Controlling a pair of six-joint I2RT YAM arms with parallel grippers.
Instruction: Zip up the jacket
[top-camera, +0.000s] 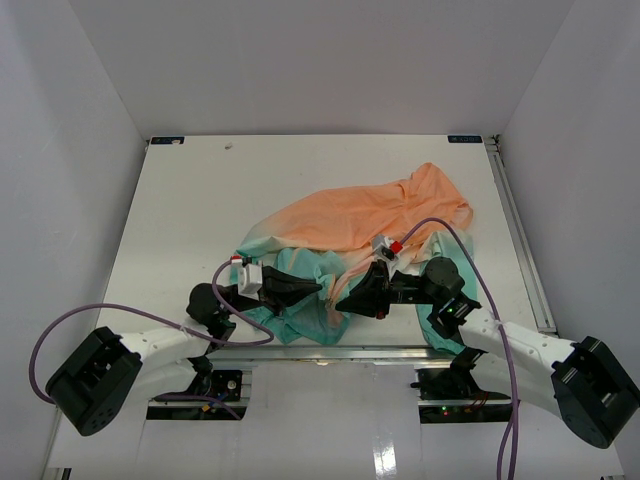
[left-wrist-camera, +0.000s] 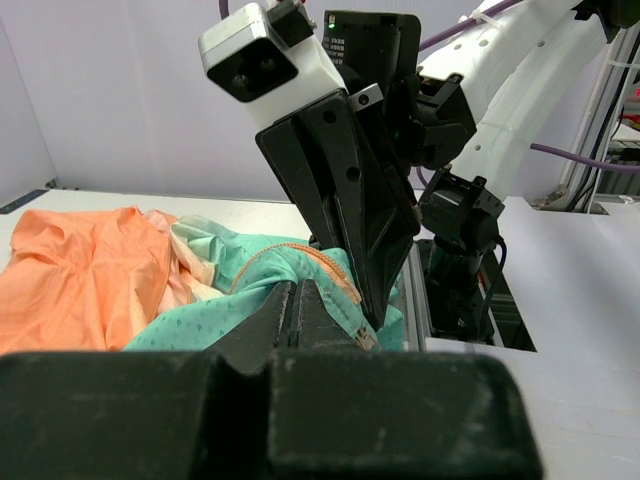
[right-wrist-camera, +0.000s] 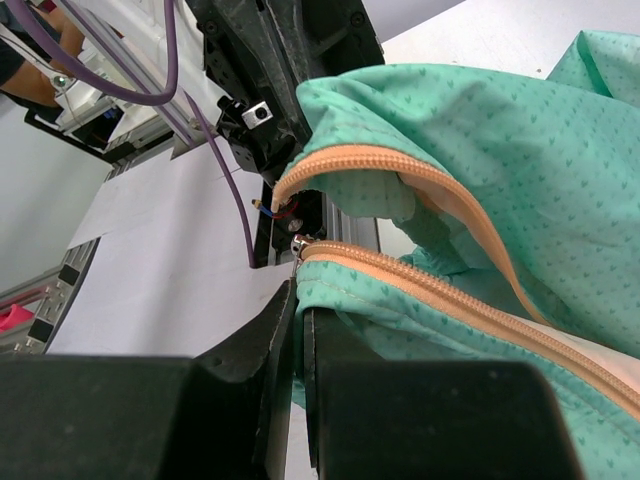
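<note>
Bright even lighting, soft shadows, blurred near foregrounds in wrist views

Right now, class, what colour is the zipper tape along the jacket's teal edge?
Orange; the zipper tape shows best in the right wrist view.

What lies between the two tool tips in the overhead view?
Teal fabric of the jacket, crossed by its orange zipper tape, fills the short gap between left tool and right tool, seen in the top view.
</note>
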